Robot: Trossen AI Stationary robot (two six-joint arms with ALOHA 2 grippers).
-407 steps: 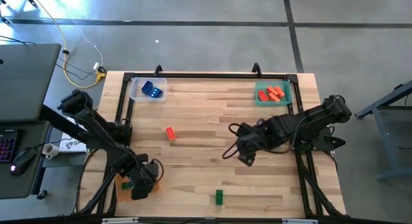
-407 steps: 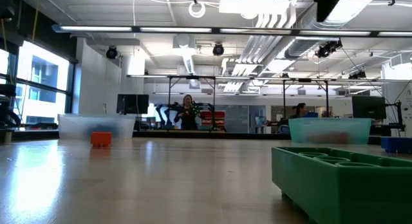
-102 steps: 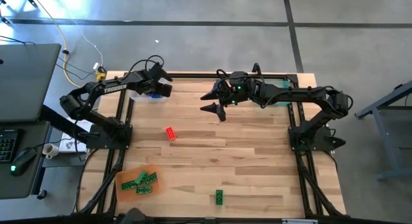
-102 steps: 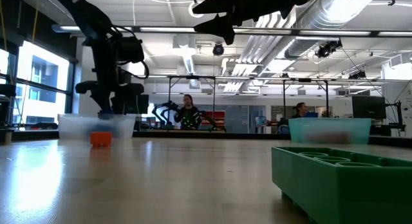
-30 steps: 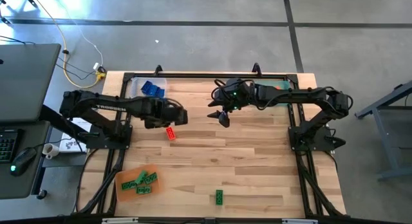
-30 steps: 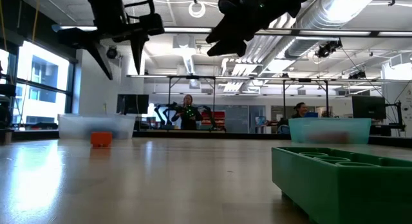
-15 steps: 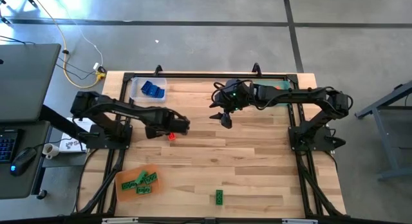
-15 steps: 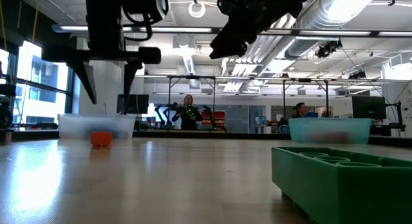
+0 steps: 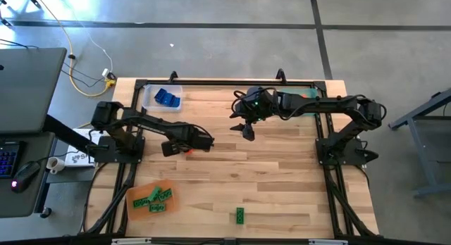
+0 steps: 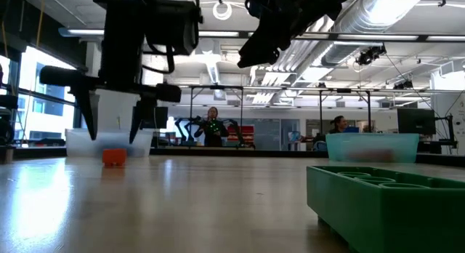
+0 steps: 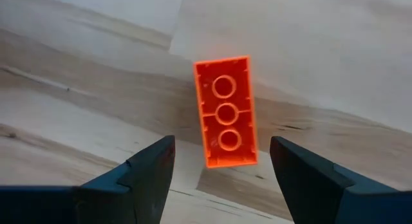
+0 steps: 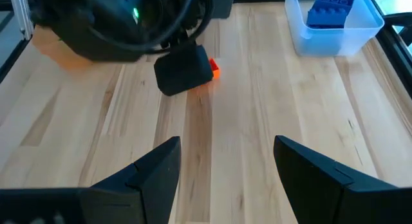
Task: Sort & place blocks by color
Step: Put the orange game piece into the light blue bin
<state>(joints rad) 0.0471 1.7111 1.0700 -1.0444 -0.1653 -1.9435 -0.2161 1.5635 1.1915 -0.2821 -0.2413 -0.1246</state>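
While lowered closer over red brick [image 11: 224,112] | left gripper [image 10: 111,129] jaws spread | right gripper [image 9: 248,134] jaws spread

Blue blocks [image 9: 166,98]: three; loose green [image 9: 240,215]: one

place: open-plan lab | exposed ceiling ducts [image 10: 378,13], workstation desks [image 10: 218,147]

Bare wood flanks the red-orange block [image 11: 225,114] on both long sides, so I see my left gripper's [image 11: 222,161] spread fingers straddling it unobstructed; the right gripper [image 9: 246,128] hangs well apart.
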